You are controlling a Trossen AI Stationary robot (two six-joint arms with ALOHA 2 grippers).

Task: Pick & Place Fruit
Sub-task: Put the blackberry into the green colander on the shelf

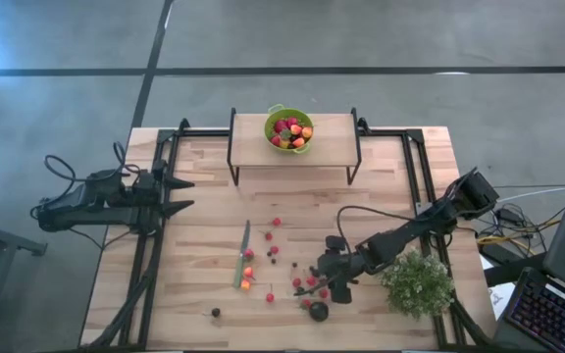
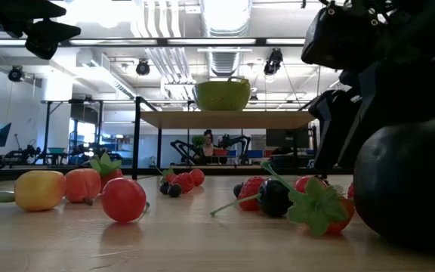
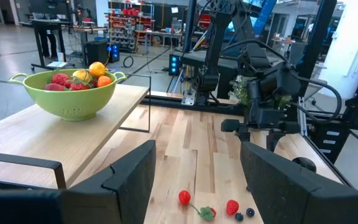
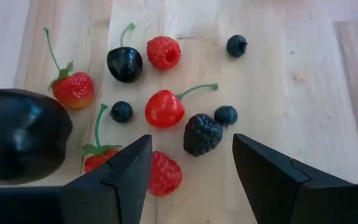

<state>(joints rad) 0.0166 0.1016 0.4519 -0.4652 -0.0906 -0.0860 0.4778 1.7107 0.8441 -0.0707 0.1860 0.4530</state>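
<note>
Loose fruit lies on the wooden table: red berries, orange and yellow pieces by the knife, a lone dark berry and a big dark round fruit. My right gripper hovers open over the cluster. In the right wrist view its fingers stand on either side of a blackberry, a raspberry and a stemmed red cherry, with the big dark fruit beside them. My left gripper waits open at the table's left.
A green colander holding fruit stands on a raised wooden shelf at the far edge. A green-handled knife lies left of the fruit. A bushy pale-green plant stands close to my right arm. Black frame rails run along both table sides.
</note>
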